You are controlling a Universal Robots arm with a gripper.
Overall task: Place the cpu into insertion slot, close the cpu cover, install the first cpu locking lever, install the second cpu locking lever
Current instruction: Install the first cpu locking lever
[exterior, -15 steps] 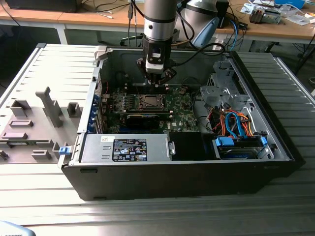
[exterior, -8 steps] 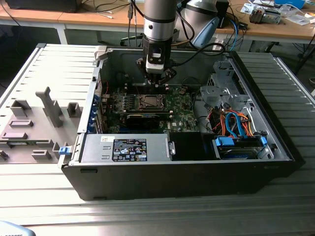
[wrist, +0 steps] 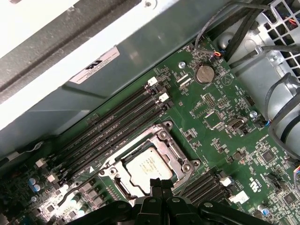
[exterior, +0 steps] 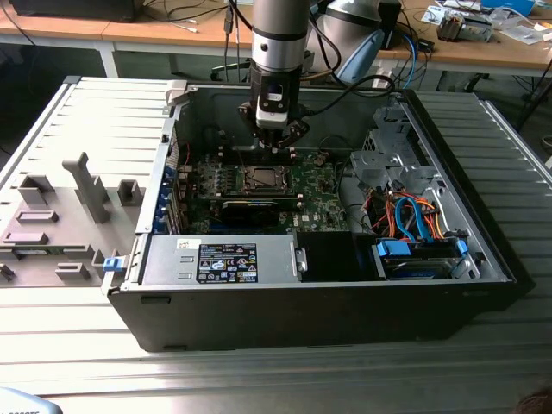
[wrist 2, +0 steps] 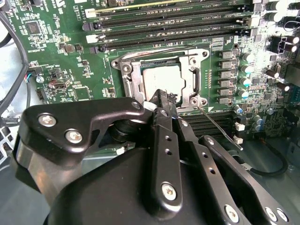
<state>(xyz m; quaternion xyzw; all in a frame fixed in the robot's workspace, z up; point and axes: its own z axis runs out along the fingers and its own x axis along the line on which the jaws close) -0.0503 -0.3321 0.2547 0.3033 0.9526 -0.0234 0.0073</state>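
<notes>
The cpu (wrist: 146, 166) lies flat in the insertion slot (wrist: 180, 154), framed by the cpu cover (wrist 2: 194, 77). The gripper (wrist 2: 161, 96) hovers above it, fingers pressed together, empty. The chip looks light, rigid and fragile; grip by its edges only.

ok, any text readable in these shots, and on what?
Nothing reads clearly.
Black sticker on the power supply: too small.
Grey label on the case wall: blurred.
Chip marking: too faint.
Board lettering: too small.
</notes>
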